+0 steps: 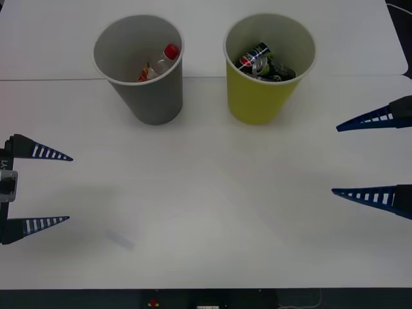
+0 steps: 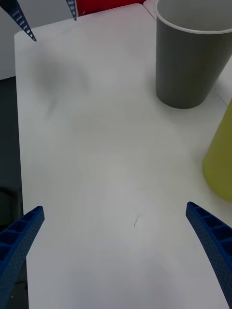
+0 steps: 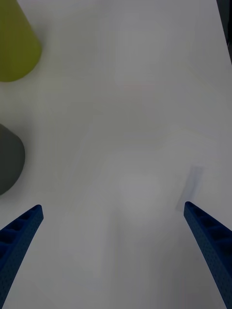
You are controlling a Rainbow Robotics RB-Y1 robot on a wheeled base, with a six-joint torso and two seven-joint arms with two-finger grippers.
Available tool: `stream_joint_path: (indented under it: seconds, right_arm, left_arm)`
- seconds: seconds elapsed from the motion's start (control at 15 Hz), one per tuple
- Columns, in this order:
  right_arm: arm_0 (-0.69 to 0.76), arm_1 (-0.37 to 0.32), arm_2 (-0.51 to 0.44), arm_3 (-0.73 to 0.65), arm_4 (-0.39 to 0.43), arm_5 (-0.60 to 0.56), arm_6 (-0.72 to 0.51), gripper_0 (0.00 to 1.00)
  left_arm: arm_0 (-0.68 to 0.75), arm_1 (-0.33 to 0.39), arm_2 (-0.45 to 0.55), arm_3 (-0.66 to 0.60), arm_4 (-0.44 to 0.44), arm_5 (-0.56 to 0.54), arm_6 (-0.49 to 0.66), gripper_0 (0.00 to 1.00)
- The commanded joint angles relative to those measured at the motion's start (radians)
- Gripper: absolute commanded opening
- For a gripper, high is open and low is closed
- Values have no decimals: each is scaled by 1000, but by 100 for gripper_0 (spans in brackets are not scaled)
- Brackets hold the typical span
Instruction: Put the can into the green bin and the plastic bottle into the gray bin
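The gray bin (image 1: 151,93) stands upright at the back left of the white table, with the red-capped plastic bottle (image 1: 162,61) lying inside it. To its right stands the green bin (image 1: 257,96), and a dark crushed can (image 1: 265,64) rests inside that one. My left gripper (image 1: 69,188) hovers open at the table's left edge, well in front of the gray bin, holding nothing. At the right edge my right gripper (image 1: 335,159) is open too, with nothing between its fingers. The gray bin (image 2: 188,63) and green bin (image 2: 220,159) show in the right wrist view, and the green bin (image 3: 17,43) and gray bin (image 3: 8,157) in the left wrist view.
A seam (image 1: 51,80) runs across the white table behind the bins. The table's front edge (image 1: 206,290) lies near the bottom of the front view. A faint smudge (image 1: 121,239) marks the surface near the left gripper.
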Motion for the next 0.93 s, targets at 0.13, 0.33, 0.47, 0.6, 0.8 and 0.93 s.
stream_joint_path:
  seconds: [0.13,0.33,0.47,0.6,0.8,0.93]
  right_arm:
    - [92,-5,-75,38,-27,-54,115,100]
    - [132,-20,-83,125,-67,-63,232,100]
    - [134,-22,-84,193,-75,-79,296,100]
    - [134,-22,-80,251,-78,-83,359,100]
    - [132,-22,-68,326,-86,-83,454,100]
    - [131,-22,-57,354,-98,-83,491,100]
  left_arm:
    - [0,0,0,0,0,0,0,100]
    - [0,0,0,0,0,0,0,100]
    - [0,0,0,0,0,0,0,100]
    - [0,0,0,0,0,0,0,100]
    - [0,0,0,0,0,0,0,100]
    - [0,0,0,0,0,0,0,100]
